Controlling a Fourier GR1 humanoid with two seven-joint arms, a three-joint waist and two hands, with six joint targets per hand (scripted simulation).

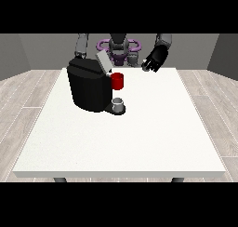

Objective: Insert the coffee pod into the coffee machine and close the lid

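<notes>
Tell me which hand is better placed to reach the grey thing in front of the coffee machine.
Likely the robot's left, the hand at the view's right: it hangs in the open on the grey thing's side of the coffee machine. The other arm drops behind the machine, its hand hidden.

One coffee machine [88, 87], one red thing at the machine [117, 81], one grey thing [118, 104], one white table [139, 137], one robot hand [153, 61]

My black hand [153, 61] over the white table [139, 137]; black coffee machine [88, 89] with grey lid [103, 62], a red thing at the machine [118, 81], grey thing [118, 103] below.
</notes>
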